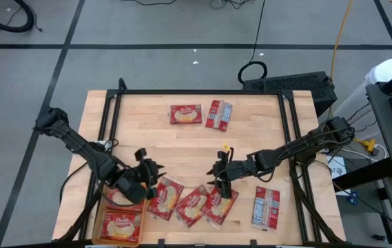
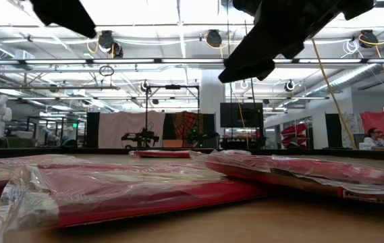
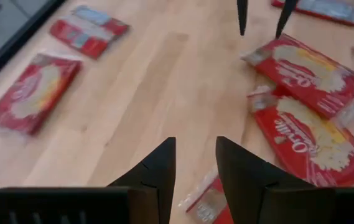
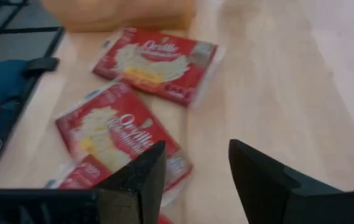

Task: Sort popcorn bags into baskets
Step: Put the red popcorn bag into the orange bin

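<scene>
The orange basket (image 1: 98, 231) sits at the lower left of the overhead frame, at the table's edge. One popcorn bag (image 1: 121, 224) lies flat inside it, and a second bag (image 1: 116, 198) appears to lie at its upper end, partly hidden by the left arm. Judged from this, the sort is at an early stage: one or two bags placed, most still on the table.

Bags still to sort:
- Three bags in a row at lower centre: one (image 1: 164, 197) just beside the basket, the next (image 1: 191, 204) touching it, the third (image 1: 219, 204) under the right arm.
- One bag (image 1: 266, 207) at lower right, striped panel up, apart from the row.
- Two bags at upper centre: one (image 1: 185, 114) picture side up, one (image 1: 218, 114) striped side up, close together and well apart from the basket.

The left gripper (image 1: 147, 180) is positioned above the upper end of the basket, beside the first bag of the row. In the left wrist view its fingers (image 3: 158, 171) stand slightly apart with nothing between them.

The right gripper (image 1: 222, 187) is positioned over the third bag of the row. In the right wrist view its fingers (image 4: 142, 171) are spread and empty.
</scene>
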Motion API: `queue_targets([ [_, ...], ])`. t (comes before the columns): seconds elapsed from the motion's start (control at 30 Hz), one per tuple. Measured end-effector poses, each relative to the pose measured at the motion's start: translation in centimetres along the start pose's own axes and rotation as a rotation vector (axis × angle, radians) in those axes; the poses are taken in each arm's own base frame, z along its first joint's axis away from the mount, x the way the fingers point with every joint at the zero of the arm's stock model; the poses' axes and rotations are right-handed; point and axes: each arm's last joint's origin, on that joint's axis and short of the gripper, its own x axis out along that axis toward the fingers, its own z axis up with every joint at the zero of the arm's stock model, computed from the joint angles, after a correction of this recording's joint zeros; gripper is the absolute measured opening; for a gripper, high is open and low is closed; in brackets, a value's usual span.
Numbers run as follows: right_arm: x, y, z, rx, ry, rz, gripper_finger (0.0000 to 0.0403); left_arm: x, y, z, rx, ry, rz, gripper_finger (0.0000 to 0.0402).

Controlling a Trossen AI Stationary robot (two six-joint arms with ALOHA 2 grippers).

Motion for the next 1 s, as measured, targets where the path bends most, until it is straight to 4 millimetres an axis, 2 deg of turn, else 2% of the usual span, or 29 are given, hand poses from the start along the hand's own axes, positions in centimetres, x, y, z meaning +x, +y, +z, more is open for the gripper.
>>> queue_targets([
  [0.33,-0.3,1.5,-1.7,0.025,0.126,0.009,0.0169,4.4,-2.7,1.4,0.072,-0.045,-0.185,0.0118],
  [0.57,-0.5,1.4,-2.6,0.010,0.223,-0.015,0.0184,7.5,-3.8,2.3,0.066,-0.100,-0.310,0.0118],
  [0.83,0.5,-1.5,-3.1,-0.027,0.256,0.110,0.0242,10.4,-3.8,2.0,0.009,-0.084,-0.285,0.0118],
  [1.0,2.0,-2.9,-4.2,-0.109,0.327,0.208,0.0247,11.4,-3.4,2.0,-0.045,-0.068,-0.260,0.0118],
])
